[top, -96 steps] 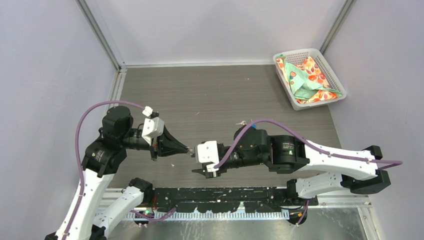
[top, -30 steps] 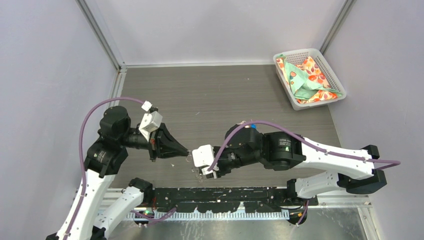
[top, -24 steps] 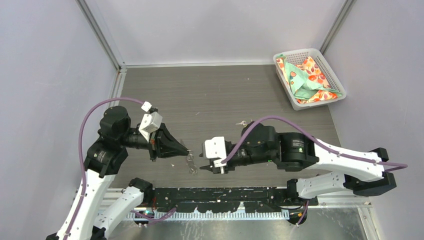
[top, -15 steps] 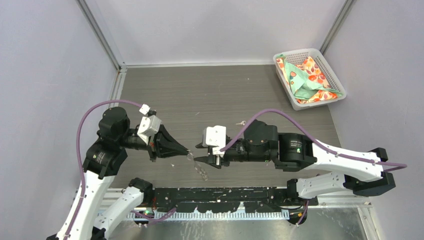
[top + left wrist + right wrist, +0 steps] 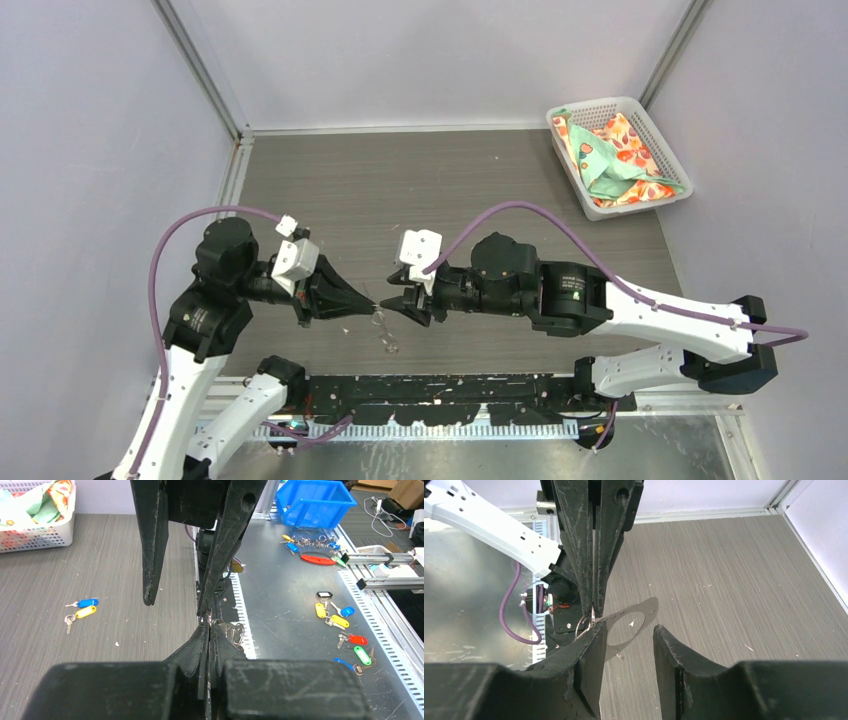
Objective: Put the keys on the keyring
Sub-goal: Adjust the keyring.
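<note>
Keyring (image 5: 231,631) hangs, seemingly downward, from closed left fingers (image 5: 345,296); right fingers (image 5: 586,655) parted.

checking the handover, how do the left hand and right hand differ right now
The black-fingered left hand is shut; the black-fingered right hand has its jaws parted. The left hand pinches the small silver wire keyring at its tips; the right hand grips nothing, with one fingertip close beside that ring. Shared: both point at each other, tip to tip, above the grey wood-grain table.
</note>
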`<state>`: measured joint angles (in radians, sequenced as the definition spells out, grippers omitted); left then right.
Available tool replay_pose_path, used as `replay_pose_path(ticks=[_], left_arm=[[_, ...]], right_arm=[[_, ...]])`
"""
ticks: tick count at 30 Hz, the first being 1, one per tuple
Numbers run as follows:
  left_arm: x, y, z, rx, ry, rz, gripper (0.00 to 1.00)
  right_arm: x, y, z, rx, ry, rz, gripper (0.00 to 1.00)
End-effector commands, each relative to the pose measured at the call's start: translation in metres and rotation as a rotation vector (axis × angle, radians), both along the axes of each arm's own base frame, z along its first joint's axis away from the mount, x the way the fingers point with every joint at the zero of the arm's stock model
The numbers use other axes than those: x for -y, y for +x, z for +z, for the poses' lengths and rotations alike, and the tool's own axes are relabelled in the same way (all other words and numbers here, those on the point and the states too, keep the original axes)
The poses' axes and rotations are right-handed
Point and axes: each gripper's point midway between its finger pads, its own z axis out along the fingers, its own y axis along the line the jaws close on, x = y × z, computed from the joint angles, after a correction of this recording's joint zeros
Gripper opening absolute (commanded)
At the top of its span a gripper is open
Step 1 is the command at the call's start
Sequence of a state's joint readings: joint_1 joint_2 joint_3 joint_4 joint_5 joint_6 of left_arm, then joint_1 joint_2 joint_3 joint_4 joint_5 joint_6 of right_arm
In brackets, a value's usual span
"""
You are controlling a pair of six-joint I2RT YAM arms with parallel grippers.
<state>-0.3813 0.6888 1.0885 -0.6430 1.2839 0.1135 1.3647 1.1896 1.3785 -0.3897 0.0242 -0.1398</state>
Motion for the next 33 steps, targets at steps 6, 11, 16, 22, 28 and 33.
replay_pose_path(ticks=[6,11,16,22,28,33], left_arm=[[-0.001,0.000,0.005,0.044,-0.011,0.008,0.00],[-0.001,0.002,0.005,0.050,-0.009,0.022,0.00],[-0.001,0.005,0.006,0.057,-0.008,0.040,0.00],[-0.001,0.006,0.005,0.062,-0.006,0.057,0.01],[-0.001,0.009,0.003,0.065,-0.003,0.067,0.00],[-0.001,0.010,0.002,0.066,-0.001,0.071,0.01]], right_arm=[[-0.005,-0.003,-0.001,-0.079,0.067,-0.014,0.51],[-0.003,0.000,-0.002,-0.111,0.088,-0.047,0.52],[-0.003,-0.002,-0.006,-0.144,0.094,-0.049,0.52],[0.003,-0.001,0.002,-0.152,0.135,-0.066,0.53],[0.005,-0.003,0.015,-0.153,0.183,-0.058,0.52],[0.001,-0.005,0.012,-0.159,0.173,-0.046,0.52]])
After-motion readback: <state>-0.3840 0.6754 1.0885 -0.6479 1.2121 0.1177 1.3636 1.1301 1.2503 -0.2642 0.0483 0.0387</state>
